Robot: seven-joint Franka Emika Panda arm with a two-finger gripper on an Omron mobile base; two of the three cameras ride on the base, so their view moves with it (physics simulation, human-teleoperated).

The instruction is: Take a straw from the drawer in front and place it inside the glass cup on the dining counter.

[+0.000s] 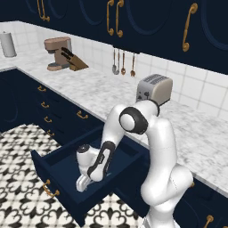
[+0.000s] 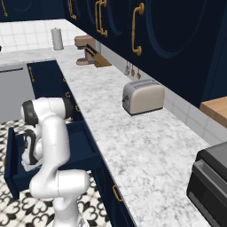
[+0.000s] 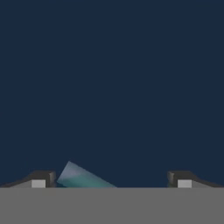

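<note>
the two dark fingers stand wide apart, clamped on nothing, low over the dark navy floor of the drawer. a pale blue-green end of the straw lies between them, nearer the left tip. the drawer is pulled open under the marble desk, and the white arm bends down into it. a toaster stands on the desk behind the arm.

The drawer is showing dark navy with a curved brass handle, the straw is gleaming pale blue-green, the worktop is wearing white-grey marble veining, and the floor is displaying black-and-white ornamental tiles (the toaster is looking beige-silver).
</note>
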